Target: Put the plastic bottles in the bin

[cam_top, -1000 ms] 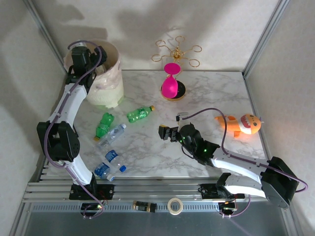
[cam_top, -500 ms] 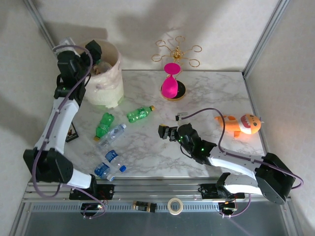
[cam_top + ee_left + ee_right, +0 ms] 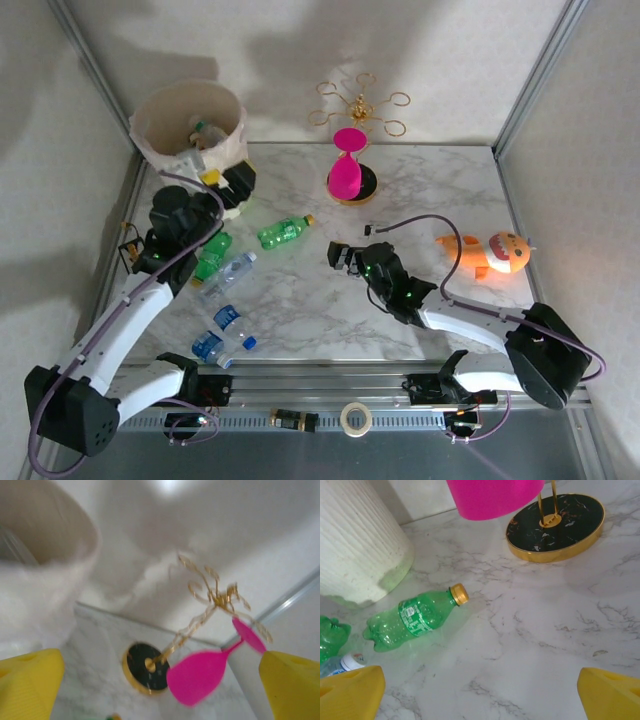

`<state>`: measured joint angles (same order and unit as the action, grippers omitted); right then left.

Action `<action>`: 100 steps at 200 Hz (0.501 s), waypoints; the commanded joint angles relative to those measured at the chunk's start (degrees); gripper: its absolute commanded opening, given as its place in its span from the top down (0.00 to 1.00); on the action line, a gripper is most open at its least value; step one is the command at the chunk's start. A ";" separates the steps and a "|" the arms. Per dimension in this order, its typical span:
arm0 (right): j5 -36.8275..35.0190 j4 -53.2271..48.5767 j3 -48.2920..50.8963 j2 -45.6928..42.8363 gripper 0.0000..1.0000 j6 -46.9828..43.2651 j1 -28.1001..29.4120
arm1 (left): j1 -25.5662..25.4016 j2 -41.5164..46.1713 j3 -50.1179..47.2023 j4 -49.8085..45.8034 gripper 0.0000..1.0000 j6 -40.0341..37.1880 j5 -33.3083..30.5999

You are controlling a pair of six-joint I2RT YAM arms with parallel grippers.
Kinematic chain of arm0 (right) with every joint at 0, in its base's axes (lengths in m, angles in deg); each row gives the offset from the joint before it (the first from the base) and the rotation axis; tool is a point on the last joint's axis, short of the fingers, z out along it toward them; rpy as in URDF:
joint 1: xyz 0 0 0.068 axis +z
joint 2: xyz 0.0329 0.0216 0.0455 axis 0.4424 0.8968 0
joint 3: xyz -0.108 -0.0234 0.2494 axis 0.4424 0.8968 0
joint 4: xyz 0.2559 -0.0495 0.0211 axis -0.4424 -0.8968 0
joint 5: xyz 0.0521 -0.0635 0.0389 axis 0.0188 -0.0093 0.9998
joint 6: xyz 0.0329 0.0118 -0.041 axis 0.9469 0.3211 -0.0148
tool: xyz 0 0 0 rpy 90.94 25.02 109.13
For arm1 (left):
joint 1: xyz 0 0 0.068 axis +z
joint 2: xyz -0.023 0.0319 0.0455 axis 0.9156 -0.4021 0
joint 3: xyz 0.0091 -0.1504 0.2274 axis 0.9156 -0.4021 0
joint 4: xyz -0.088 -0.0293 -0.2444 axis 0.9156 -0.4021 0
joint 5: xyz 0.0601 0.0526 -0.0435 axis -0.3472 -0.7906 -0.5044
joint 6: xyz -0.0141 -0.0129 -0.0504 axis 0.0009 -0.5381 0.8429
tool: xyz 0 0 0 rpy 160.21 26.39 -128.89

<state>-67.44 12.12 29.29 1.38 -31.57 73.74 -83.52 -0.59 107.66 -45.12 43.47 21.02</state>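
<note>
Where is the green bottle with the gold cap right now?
From above, the gold-capped green bottle lies on its side left of the table's centre, right of the bin's base and a second green bottle, cap pointing right.

The left arm [image 3: 130, 310] bends forward, elbow out to the side, and the left gripper [image 3: 228, 180] gapes wide, holding nothing. The right arm [image 3: 470, 320] lies low, reaching leftward; the right gripper [image 3: 338, 256] gapes too, its 2 yellow fingertips [image 3: 350, 692] far apart.
</note>
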 commanded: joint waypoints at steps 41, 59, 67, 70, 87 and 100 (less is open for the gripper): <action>16.65 -1.65 -3.74 2.54 0.01 1.80 -9.44 | -4.30 -8.11 -3.19 -5.68 0.00 -4.37 1.94; 20.09 -2.20 -3.59 2.29 0.01 2.40 -11.35 | -4.37 -12.44 -1.82 -6.44 0.00 -5.66 1.42; 21.15 -2.54 -3.52 2.20 0.01 2.56 -12.11 | -4.43 -14.47 -1.04 -6.61 0.01 -6.13 1.05; 21.48 -2.71 -3.55 2.07 0.01 2.76 -12.37 | -4.40 -15.32 -0.70 -6.81 0.01 -6.37 0.93; 22.87 -3.42 -3.05 1.51 0.01 3.65 -13.91 | -4.45 -20.10 1.21 -7.29 0.00 -7.57 -0.04; 23.56 -3.53 -2.27 0.66 0.01 4.26 -14.68 | -4.45 -23.88 3.22 -8.26 0.00 -8.90 -0.30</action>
<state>-47.82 10.00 27.19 3.59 -29.27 60.54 -87.63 -19.62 106.63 -51.37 38.07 22.41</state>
